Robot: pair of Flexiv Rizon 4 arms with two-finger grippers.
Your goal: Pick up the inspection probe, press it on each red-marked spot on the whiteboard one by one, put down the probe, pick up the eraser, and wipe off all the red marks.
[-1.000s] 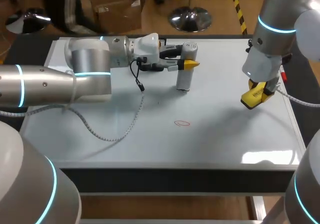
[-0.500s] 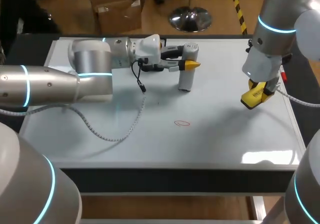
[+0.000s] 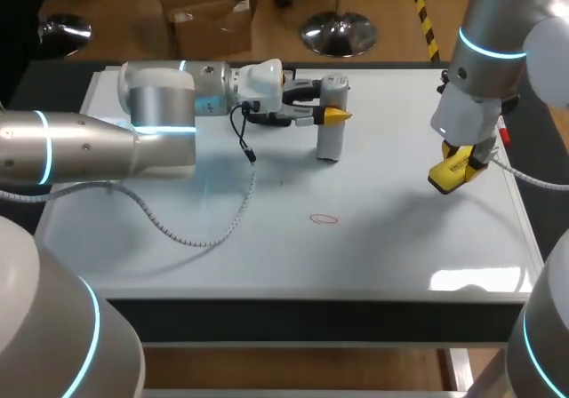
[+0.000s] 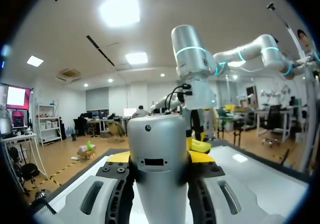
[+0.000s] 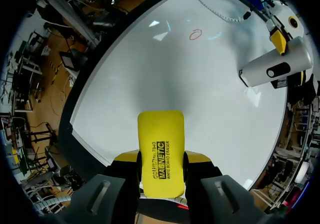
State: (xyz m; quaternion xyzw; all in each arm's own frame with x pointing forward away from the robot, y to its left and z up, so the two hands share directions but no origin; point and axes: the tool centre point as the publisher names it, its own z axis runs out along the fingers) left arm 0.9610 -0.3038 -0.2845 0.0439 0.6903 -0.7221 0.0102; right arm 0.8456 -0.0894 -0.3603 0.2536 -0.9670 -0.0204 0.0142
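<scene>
Head view: my left gripper (image 3: pixel 331 112) holds the silver inspection probe (image 3: pixel 330 136) upright. Its foot seems to rest on the far part of the whiteboard (image 3: pixel 400 238), well apart from the only red mark (image 3: pixel 324 219) I can see, a small ring nearer the front. My right gripper (image 3: pixel 460 162) hangs over the board's right side, closed on the yellow eraser (image 3: pixel 444 178).

Left wrist view: the left gripper (image 4: pixel 159 157) clamps the probe (image 4: pixel 158 134) from two sides.

Right wrist view: the eraser (image 5: pixel 160 149) sticks out of the right gripper (image 5: pixel 161 170), above the whiteboard (image 5: pixel 150 79), with the red mark (image 5: pixel 195 34) far ahead.

I judge the probe is at its putting-down step. Next, the left gripper should open and draw back. Then the eraser must come down flat on the mark.
</scene>
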